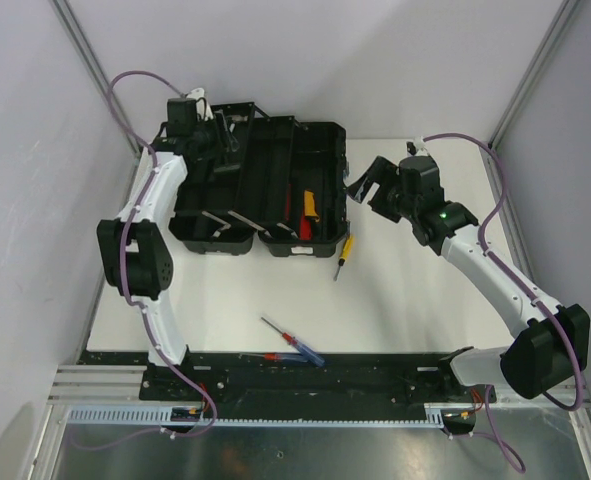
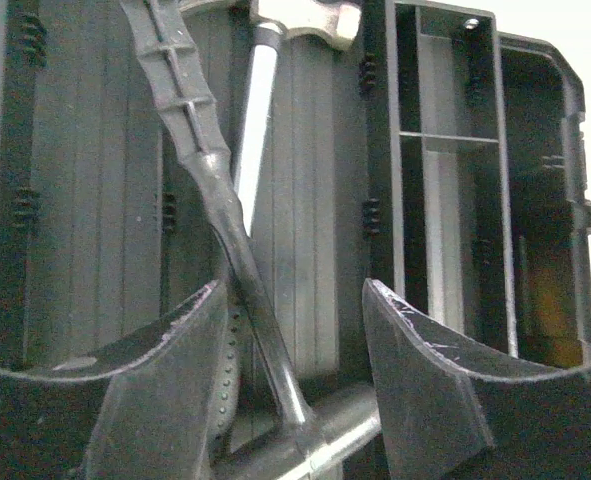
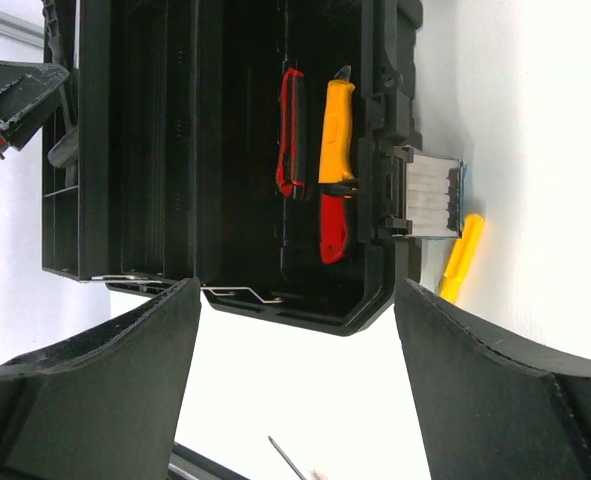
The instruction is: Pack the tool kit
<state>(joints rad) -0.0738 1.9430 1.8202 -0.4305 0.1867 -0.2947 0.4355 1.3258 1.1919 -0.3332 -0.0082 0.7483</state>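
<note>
Dark fingers (image 2: 155, 380) of the left gripper (image 2: 291, 284) are standing part-way apart inside the left half of the toolbox (image 1: 325, 140), straddling a black mallet with a ribbed handle (image 2: 200, 130) that is crossing a steel-shafted hammer (image 2: 260, 100). A gap is showing on the mallet's right side, so nothing is clamped yet. The toolbox is lying open toward the back of the table. The right gripper (image 3: 297, 285) is hovering just off the toolbox's right side with its jaws spread wide and carrying nothing. Inside the toolbox's right half, a yellow-handled tool (image 3: 335, 130) and a red-handled one (image 3: 291, 130) are lying side by side. Three screwdrivers are waiting outside. The yellow screwdriver (image 1: 345, 250) is lying just beside the toolbox's front right corner, and the blue screwdriver (image 1: 305, 350) and red screwdriver (image 1: 270, 356) are lying well in front of the toolbox. Packing is looking roughly midway, with the left arm apparently settling or seizing the mallet. The next move is probably calling for the right gripper to be dropping low over the yellow screwdriver, jaws across its thin handle, keeping off the latch beside it.
</note>
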